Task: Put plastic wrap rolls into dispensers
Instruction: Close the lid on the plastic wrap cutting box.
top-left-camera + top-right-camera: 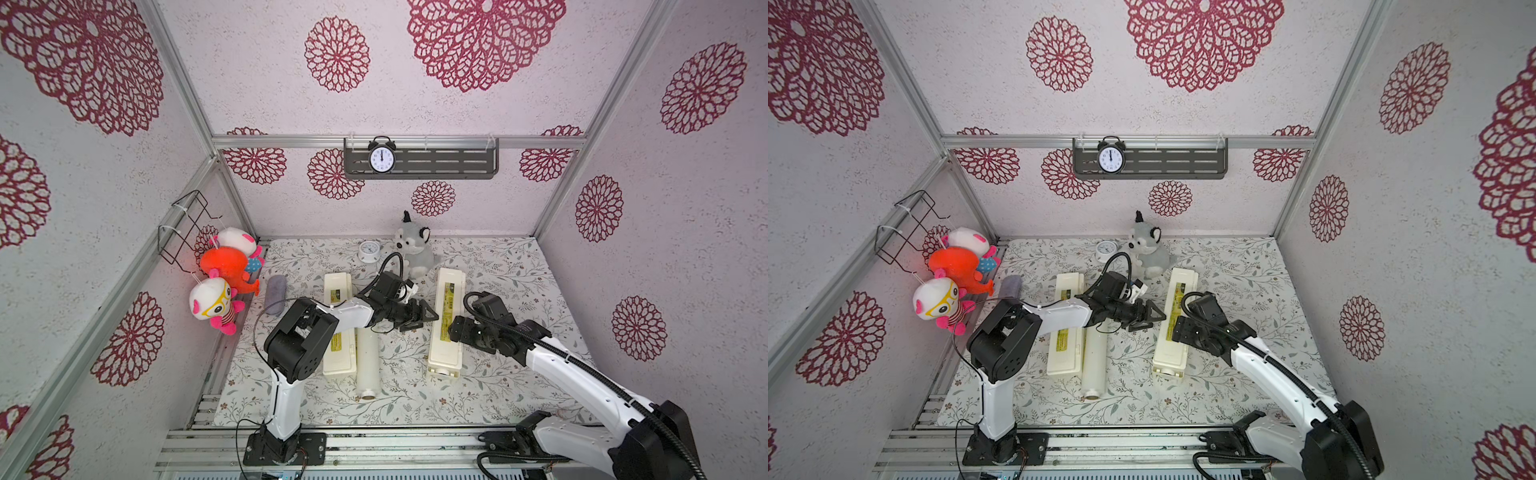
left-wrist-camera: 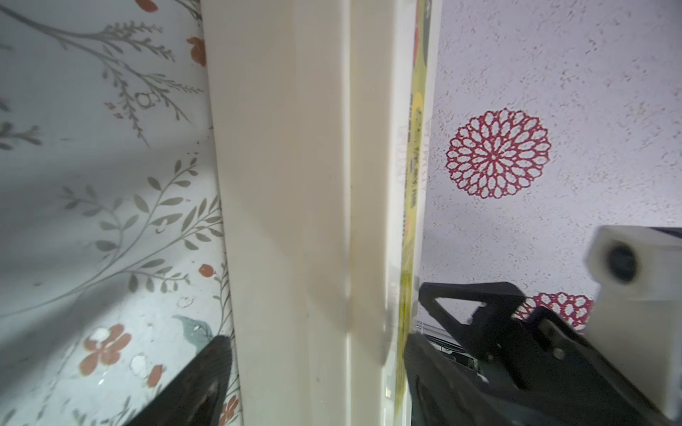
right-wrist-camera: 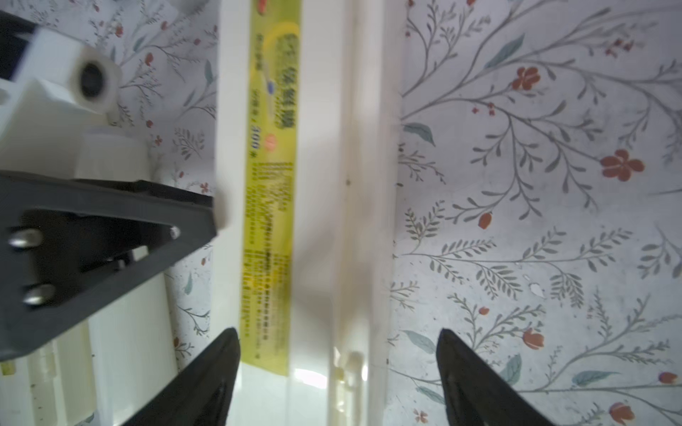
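Right arm [image 1: 582, 374] enters from 5 o'clock in both top views; left gripper [image 1: 422, 318] and right gripper [image 1: 453, 332] crowd the 3 o'clock dispenser [image 1: 455, 278], where a clash could skid it; plastic wrap roll [image 1: 368, 361] lies loose at 7. Left wrist: fingers [image 2: 199, 380] flank it, grip unclear. Right wrist: jaws apart astride it; label [image 3: 269, 184] seems to read 保鲜膜, 300.

Dispenser [image 1: 337, 286] midsection under left arm [image 1: 349, 313]

Looked like a staged lab test cell: silver aluminium-extrusion frame [image 1: 270, 142], red-floral wallpapered wall panels [image 1: 249, 83], hanging orange plush toy [image 1: 224, 266].
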Available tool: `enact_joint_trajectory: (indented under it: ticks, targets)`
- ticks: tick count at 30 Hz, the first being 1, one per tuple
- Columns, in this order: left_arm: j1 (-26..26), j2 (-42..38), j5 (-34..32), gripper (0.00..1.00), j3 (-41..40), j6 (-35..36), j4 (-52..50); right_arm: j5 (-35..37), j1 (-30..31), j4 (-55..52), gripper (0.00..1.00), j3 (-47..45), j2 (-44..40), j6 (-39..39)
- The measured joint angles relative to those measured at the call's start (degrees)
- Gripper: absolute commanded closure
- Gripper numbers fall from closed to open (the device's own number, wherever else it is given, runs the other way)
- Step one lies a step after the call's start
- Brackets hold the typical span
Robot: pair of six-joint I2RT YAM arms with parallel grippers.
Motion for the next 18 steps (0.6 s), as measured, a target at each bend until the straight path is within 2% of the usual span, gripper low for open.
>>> enact_joint_trajectory:
  ticks: [3,6,9,18]
  targets:
    - [-0.4,0.5,-0.6,0.28,1.8,0.2,-1.4,-3.6,-0.7,5.4,0.22,-3.9,-0.6,0.2]
    - [-1.2,0.7,-1.0,0.36,2.8,0.3,-2.8,-6.3,-0.8,9.9,0.29,-6.4,-1.1,0.6]
    - [-2.2,0.7,-1.4,0.42,3.0,0.4,-4.2,-8.5,-0.8,13.4,0.31,-8.5,-2.1,1.2]
    - [-3.9,-0.6,-2.8,0.46,3.2,-0.2,-6.8,-11.2,-0.9,15.1,0.36,-11.4,-5.5,3.1]
